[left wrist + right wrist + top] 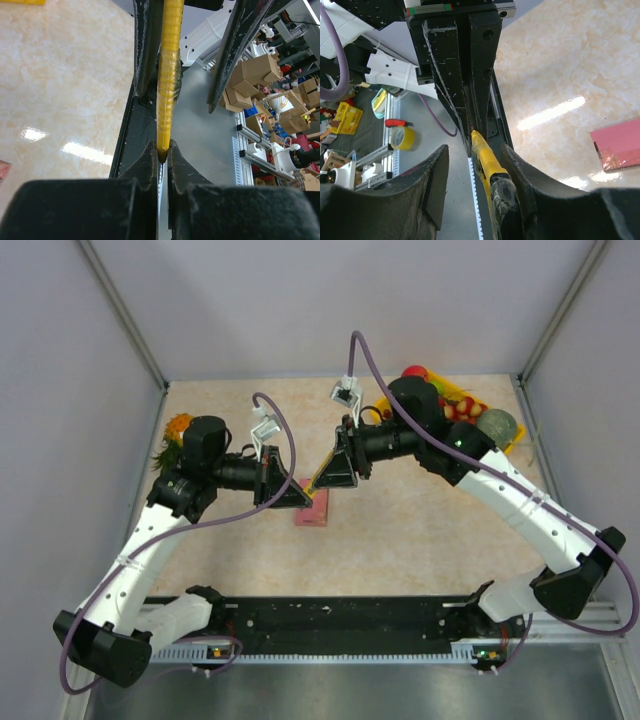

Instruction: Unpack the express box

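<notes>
The pink express box (312,508) lies flat on the table under the two grippers; one corner of it shows in the right wrist view (617,142). A yellow utility knife (322,476) hangs in the air between the arms. My left gripper (161,150) is shut on one thin end of the knife (167,75). My right gripper (475,150) stands open around the knife's other end (487,162). The handle rests against one finger, with a clear gap to the other finger (437,175).
A yellow fruit tray (512,438) with several fruits stands at the back right. An orange flower-like thing (176,428) lies at the back left. The arms' black base rail (330,615) runs along the near edge. Grey walls enclose the table.
</notes>
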Robot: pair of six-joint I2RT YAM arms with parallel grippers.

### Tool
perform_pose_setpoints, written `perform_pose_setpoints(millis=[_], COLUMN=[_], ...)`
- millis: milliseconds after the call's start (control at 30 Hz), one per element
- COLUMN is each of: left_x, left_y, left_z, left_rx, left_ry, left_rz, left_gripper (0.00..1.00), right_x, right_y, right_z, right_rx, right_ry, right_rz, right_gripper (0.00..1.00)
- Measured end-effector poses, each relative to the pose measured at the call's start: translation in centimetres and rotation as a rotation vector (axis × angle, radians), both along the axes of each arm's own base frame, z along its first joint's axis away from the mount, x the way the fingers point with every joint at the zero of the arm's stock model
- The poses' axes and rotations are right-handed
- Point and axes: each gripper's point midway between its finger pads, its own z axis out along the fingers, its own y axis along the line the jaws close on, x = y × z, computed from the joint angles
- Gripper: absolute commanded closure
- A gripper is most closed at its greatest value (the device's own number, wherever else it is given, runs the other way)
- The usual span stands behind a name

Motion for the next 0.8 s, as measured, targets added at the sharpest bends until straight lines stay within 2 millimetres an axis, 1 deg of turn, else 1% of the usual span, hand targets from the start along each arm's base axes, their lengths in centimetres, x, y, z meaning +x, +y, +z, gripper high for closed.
perform_pose_setpoints(millis=[133,267,367,467,500,533,600,700,767,800], left_x=[0.0,-0.1,-0.1,-0.1,-0.1,-0.1,-0.1,0.0,0.2,0.3], left_y=[0.0,0.0,0.0,0.0,0.0,0.0,0.0,0.0,0.1,0.1], left_z=[0.0,0.0,0.0,0.0,0.0,0.0,0.1,0.1,0.0,0.0], left_rx=[0.000,-0.001,-0.002,-0.002,-0.002,-0.001,-0.002,-0.001,0.004,0.010], left_ry=[0.000,0.000,0.000,-0.001,-0.001,-0.001,-0.002,-0.008,-0.019,-0.023], left_rz=[0.000,-0.003,-0.003,-0.003,-0.003,-0.003,-0.004,0.001,0.017,0.035], left_gripper=[1.00,1.00,1.00,1.00,0.99,0.98,0.80,0.33,0.23,0.13], right_x=[0.2,0.3,0.3,0.4,0.3,0.3,0.3,0.4,0.6,1.0], right_y=[0.1,0.2,0.3,0.4,0.4,0.5,0.5,0.5,0.6,0.6], right_z=[0.1,0.2,0.0,-0.2,-0.2,-0.2,-0.1,-0.2,-0.5,-0.9], right_rx=[0.003,0.014,0.015,0.017,0.017,0.020,0.024,0.023,0.014,0.004], right_ry=[-0.004,-0.006,-0.001,0.000,0.004,0.008,0.007,0.011,0.015,0.015], right_rz=[-0.007,-0.008,-0.007,-0.007,-0.008,-0.004,-0.003,-0.012,-0.028,-0.047], right_gripper=[0.65,0.69,0.73,0.87,0.96,1.00,1.00,1.00,1.00,1.00])
